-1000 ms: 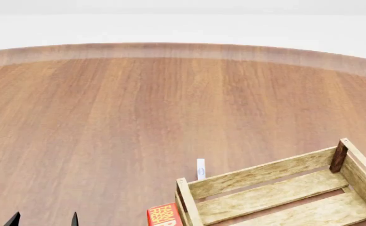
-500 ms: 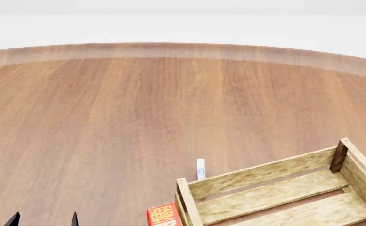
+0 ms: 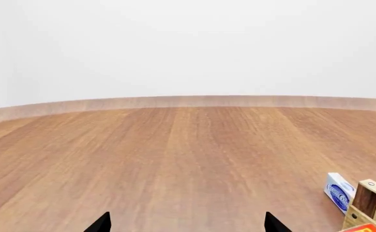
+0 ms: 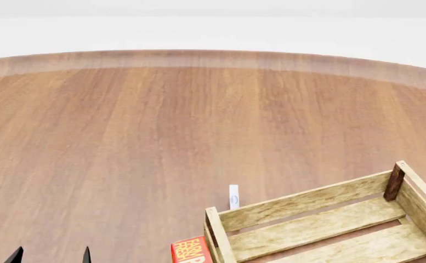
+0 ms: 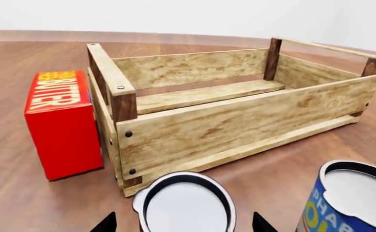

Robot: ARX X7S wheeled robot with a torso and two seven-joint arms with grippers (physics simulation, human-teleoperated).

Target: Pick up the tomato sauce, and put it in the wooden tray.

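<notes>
In the right wrist view the tomato sauce [image 5: 184,205] stands just in front of the wooden tray [image 5: 239,121]. Only its plain white top and dark rim show. My right gripper [image 5: 182,224] is open, with a fingertip on either side of the can and apart from it. The wooden tray [image 4: 300,204] lies empty at the head view's lower right, and its corner post [image 3: 368,200] shows in the left wrist view. My left gripper [image 4: 51,256] hangs open over bare table, far left of the tray, with nothing between its fingertips [image 3: 100,223]. The can and my right gripper are outside the head view.
A red butter box [image 5: 62,123] stands against the tray's short end [image 4: 191,250]. A blue-and-orange can [image 5: 342,208] sits beside the tomato sauce. A small white-and-blue packet [image 4: 233,196] stands just beyond the tray's corner [image 3: 339,192]. The round wooden table [image 4: 162,137] stretches far ahead.
</notes>
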